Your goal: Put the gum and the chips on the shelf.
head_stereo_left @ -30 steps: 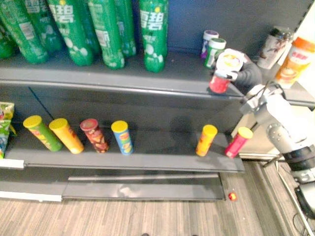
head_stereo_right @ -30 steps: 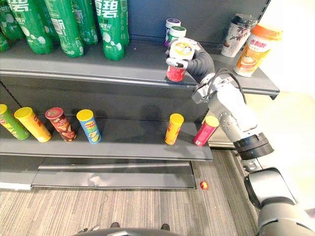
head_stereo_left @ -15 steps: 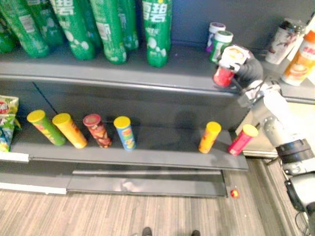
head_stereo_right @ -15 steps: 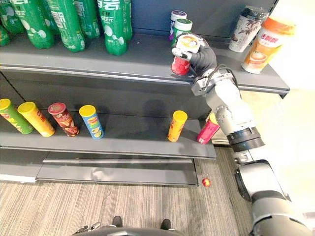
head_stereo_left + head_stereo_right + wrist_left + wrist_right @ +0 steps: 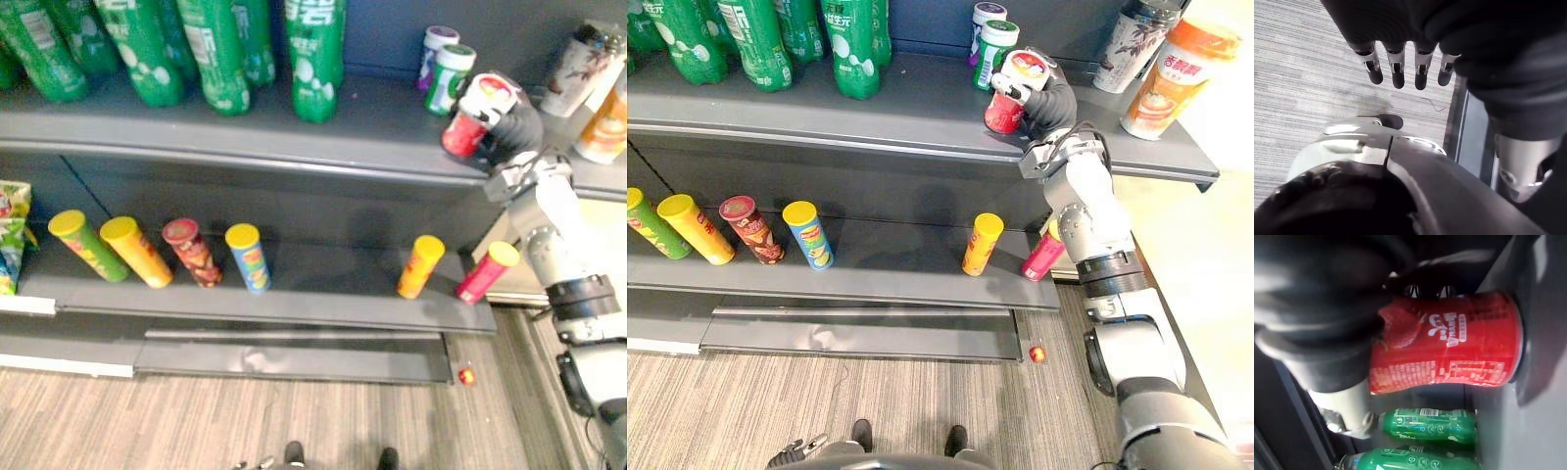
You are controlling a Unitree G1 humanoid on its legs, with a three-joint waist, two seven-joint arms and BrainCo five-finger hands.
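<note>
Staying curled round the gum can (image 5: 1004, 113), the right hand (image 5: 1050, 98) has shifted it a short way: base seemingly on the top shelf (image 5: 823, 117), at 6 o'clock from the green tub (image 5: 997, 44), release due; left hand (image 5: 1396, 68) hangs open.

gum: we see a red gum tub (image 5: 1004, 106) with a white lid, base on the upper shelf (image 5: 872, 122) near its right front, clasped by the right hand (image 5: 1050, 100) | chips: green tube (image 5: 645, 223), yellow tube (image 5: 694, 228), red tube (image 5: 749, 228), blue tube (image 5: 808, 233), orange tube (image 5: 982, 243) and pink tube (image 5: 1043, 255) stand in a row on the lower shelf (image 5: 901, 282)
</note>
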